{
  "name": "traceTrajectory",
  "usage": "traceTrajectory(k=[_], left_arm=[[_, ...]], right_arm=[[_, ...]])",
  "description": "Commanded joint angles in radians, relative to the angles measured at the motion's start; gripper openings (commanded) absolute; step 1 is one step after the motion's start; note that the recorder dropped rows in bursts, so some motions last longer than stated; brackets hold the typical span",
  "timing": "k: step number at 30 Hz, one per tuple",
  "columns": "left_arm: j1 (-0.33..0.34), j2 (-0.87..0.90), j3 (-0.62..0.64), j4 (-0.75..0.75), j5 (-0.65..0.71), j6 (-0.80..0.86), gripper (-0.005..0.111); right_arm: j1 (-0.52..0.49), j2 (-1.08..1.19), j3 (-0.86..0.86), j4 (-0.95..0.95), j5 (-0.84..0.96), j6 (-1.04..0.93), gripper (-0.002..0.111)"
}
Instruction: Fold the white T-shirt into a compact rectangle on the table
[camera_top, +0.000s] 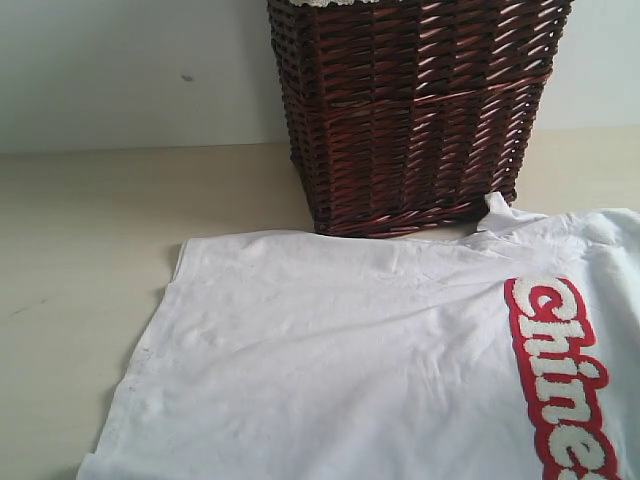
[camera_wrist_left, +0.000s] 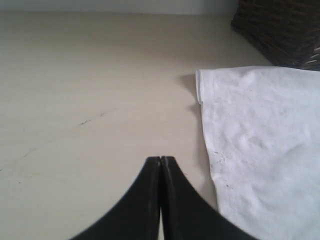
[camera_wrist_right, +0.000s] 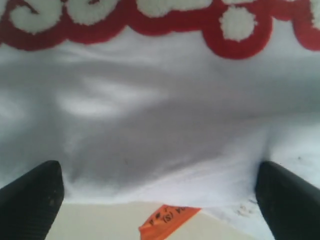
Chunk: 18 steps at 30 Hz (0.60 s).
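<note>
Closed left end effector (camera_wrist_left: 160, 161) above bare surface (camera_wrist_left: 90, 75), just beside white T-shirt (camera_wrist_left: 260, 145) edge; right end effector (camera_wrist_right: 160, 172), spread wide, over shirt near orange tag (camera_wrist_right: 167, 221); wicker basket (camera_top: 420, 110) beyond.

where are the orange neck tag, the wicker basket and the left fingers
orange neck tag (camera_wrist_right: 167, 220), right wrist view, middle of the tag
wicker basket (camera_top: 415, 110), exterior view, its front woven wall
left fingers (camera_wrist_left: 142, 200), left wrist view, black surface of one finger, pressed against the other

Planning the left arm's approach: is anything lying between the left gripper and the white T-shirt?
No. The left wrist view shows only bare table between the shut left gripper and the white T-shirt edge.
</note>
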<state>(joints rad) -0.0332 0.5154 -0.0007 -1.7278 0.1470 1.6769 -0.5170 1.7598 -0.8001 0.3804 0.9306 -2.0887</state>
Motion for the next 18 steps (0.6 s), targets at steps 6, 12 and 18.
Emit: traceTrajectory(k=[6,12,18], left_arm=[[0.001,-0.005,0.001,0.000,0.004,-0.005,0.000],[0.001,-0.005,0.001,0.000,0.004,-0.005,0.000],[0.001,-0.005,0.001,0.000,0.004,-0.005,0.000]], right_arm=[[-0.006,0.056,0.016,-0.019,-0.124,-0.019,0.105],[-0.006,0.128,0.016,-0.126,-0.227,0.053,0.099],[-0.006,0.130,0.016,-0.162,-0.221,0.076,0.030]])
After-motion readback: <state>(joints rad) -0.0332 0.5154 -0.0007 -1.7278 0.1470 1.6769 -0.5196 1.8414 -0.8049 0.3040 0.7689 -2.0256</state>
